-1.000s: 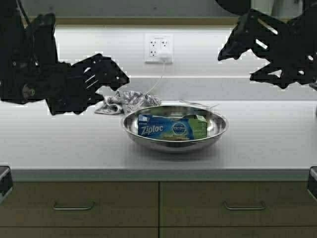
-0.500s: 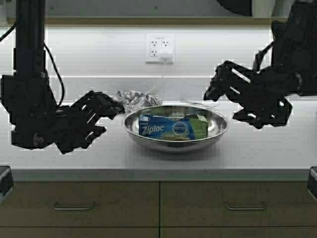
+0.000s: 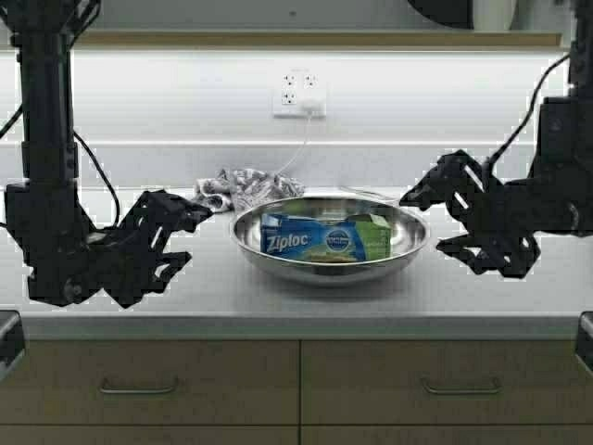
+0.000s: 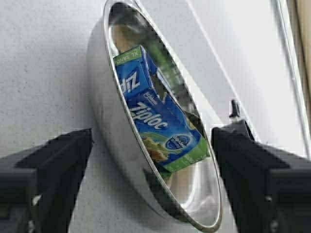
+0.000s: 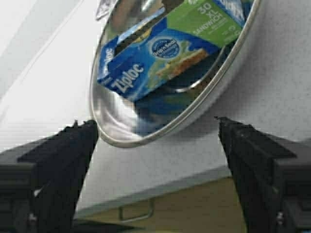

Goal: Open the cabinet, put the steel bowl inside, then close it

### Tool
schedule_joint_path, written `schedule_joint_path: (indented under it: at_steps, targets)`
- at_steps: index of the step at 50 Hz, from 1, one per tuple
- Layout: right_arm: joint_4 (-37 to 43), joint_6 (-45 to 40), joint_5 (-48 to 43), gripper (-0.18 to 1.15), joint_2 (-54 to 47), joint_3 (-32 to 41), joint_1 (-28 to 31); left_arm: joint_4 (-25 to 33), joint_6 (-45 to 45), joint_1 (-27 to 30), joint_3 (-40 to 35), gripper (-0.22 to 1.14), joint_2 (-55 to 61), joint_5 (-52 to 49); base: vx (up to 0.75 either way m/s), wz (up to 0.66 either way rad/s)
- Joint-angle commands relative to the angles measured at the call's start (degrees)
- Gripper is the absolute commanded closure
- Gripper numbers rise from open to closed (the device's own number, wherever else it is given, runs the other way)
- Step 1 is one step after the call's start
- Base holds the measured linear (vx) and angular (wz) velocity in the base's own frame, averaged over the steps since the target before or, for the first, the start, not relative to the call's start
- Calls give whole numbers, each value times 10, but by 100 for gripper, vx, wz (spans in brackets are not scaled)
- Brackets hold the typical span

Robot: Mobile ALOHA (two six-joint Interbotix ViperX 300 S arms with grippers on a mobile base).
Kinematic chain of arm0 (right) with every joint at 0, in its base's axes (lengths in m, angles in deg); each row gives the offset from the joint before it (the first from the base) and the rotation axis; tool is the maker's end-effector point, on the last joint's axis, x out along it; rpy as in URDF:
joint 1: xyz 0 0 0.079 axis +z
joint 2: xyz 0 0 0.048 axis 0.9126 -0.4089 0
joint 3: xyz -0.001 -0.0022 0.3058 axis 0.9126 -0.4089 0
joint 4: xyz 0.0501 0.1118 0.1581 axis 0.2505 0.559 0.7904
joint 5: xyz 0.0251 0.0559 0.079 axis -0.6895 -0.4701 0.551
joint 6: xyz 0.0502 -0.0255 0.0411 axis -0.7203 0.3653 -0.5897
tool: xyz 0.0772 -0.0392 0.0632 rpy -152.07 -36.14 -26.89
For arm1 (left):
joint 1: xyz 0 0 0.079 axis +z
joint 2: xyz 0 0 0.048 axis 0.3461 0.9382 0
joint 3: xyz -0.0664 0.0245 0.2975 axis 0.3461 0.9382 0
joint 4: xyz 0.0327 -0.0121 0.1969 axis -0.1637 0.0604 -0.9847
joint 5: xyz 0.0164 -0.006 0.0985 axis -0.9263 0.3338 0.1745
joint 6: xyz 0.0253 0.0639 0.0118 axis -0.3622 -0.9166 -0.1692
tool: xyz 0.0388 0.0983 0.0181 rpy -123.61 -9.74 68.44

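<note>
Grey countertop (image 3: 111, 301) is where the steel bowl (image 3: 329, 264) is parked, a Ziploc box (image 3: 320, 238) seen inside. It's flanked by the left gripper (image 3: 176, 236) and right gripper (image 3: 440, 220), both spread wide, neither touching. Cabinet doors are cut off below.

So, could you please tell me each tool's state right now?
Left tool: open, holding nothing, beside the steel bowl.
Right tool: open, holding nothing.
</note>
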Motion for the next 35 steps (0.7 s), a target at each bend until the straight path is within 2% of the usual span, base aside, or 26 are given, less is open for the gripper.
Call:
schedule_joint_path:
  at_steps: [1,16,35]
  targets:
    - [-18,-12,-80,-7,-47,4,-37,-3,1,0,-6,-11,-3,4,2,3]
    - [-45,-17,-153,-7,-142,29,-52,-3,-1,2,-4,-11,-4,4,4,1]
    - [-47,-25,-156,-7,-179,93,-62,-1,4,2,-18,-11,-3,5,16,-5]
